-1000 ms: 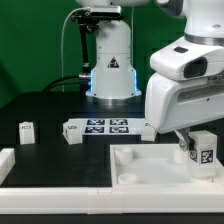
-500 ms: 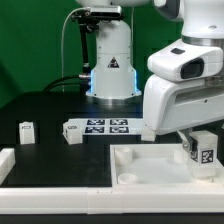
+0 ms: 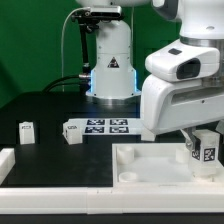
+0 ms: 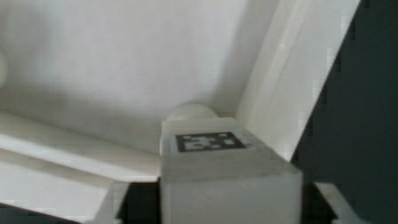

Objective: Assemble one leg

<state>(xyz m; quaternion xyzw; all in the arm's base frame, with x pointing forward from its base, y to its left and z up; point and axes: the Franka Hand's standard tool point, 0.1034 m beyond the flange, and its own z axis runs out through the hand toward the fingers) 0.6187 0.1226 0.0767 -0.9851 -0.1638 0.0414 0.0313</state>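
Note:
My gripper [image 3: 203, 140] is shut on a leg [image 3: 206, 151], a small white block with a black-and-white tag facing outward. It holds the leg upright on the right side of the large white tray [image 3: 150, 165]. In the wrist view the leg [image 4: 228, 170] fills the space between the dark fingers [image 4: 139, 200], its tag facing the camera, in the tray's inner corner [image 4: 196, 105] by the raised rim [image 4: 294, 60]. A second leg [image 3: 27, 130] stands on the dark table at the exterior view's left.
The marker board [image 3: 105, 127] lies in the middle of the table in front of the robot base [image 3: 112, 70]. A white part [image 3: 6, 161] sits at the lower left edge. The exterior view's edge cuts off the tray's far right.
The arm's body has shifted slightly toward the exterior view's left. The leg stays in the gripper at about the same place on the tray.

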